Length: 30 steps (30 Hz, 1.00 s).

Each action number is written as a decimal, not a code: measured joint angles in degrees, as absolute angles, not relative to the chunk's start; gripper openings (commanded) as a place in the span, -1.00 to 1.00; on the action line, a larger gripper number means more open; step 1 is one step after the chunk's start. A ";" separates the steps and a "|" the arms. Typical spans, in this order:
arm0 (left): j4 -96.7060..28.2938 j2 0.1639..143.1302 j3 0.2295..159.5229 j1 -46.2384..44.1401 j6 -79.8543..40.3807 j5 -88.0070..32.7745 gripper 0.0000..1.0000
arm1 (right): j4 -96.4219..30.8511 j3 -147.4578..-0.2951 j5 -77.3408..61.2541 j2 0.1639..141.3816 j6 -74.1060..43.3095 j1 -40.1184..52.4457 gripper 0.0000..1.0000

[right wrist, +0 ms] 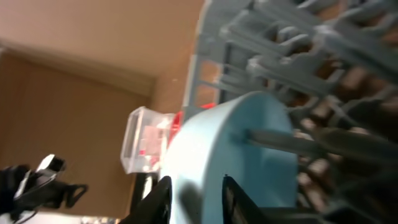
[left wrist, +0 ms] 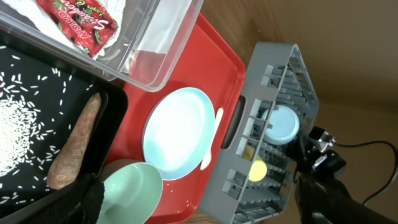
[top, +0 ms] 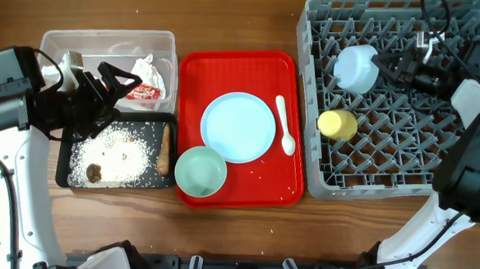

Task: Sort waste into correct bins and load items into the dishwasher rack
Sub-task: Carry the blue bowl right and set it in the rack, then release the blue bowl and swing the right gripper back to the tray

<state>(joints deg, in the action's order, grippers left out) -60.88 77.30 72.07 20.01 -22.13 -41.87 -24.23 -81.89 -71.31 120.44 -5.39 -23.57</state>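
Note:
In the grey dishwasher rack (top: 386, 179) the light blue cup (top: 357, 68) lies on its side, with the yellow cup (top: 338, 124) nearer the front. My right gripper (top: 384, 63) straddles the blue cup's rim (right wrist: 205, 143); its jaws (right wrist: 196, 186) stand slightly open, with a gap at the wall. The blue plate (top: 238, 127), green bowl (top: 200, 171) and white spoon (top: 284, 124) lie on the red tray (top: 291, 182). My left gripper (top: 102, 90) hangs wide open and empty (left wrist: 199, 196) over the bins.
The clear tub (top: 55, 41) holds a crumpled tissue (top: 150, 69) and a red wrapper (top: 148, 89). The black tray (top: 64, 170) holds rice grains (top: 120, 153), a dark food bit (top: 95, 173) and a brown root vegetable. Cables trail behind the rack.

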 measured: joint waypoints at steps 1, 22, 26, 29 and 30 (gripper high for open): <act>-60.88 77.30 72.07 20.01 -22.13 -41.87 0.99 | -24.21 -81.89 -70.59 120.44 -5.72 -23.83 -0.32; -60.88 77.30 72.07 20.01 -22.13 -41.85 0.99 | -39.70 -84.95 -35.16 94.59 -3.49 -13.04 -0.87; -60.88 77.30 72.07 20.01 -22.13 -41.85 1.00 | -40.21 -84.79 -22.13 97.58 -3.16 -7.09 -0.87; -60.88 77.30 72.07 20.01 -22.13 -41.87 0.99 | -40.27 -84.79 -16.25 101.27 -3.73 -5.52 -0.86; -60.88 77.30 72.07 20.01 -22.13 -41.87 0.99 | -40.32 -84.75 -13.82 103.09 -4.47 -5.34 -0.87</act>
<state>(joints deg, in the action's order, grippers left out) -60.88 77.30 72.07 20.01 -22.13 -41.87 -40.32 -84.75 -13.82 103.09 -4.47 -5.34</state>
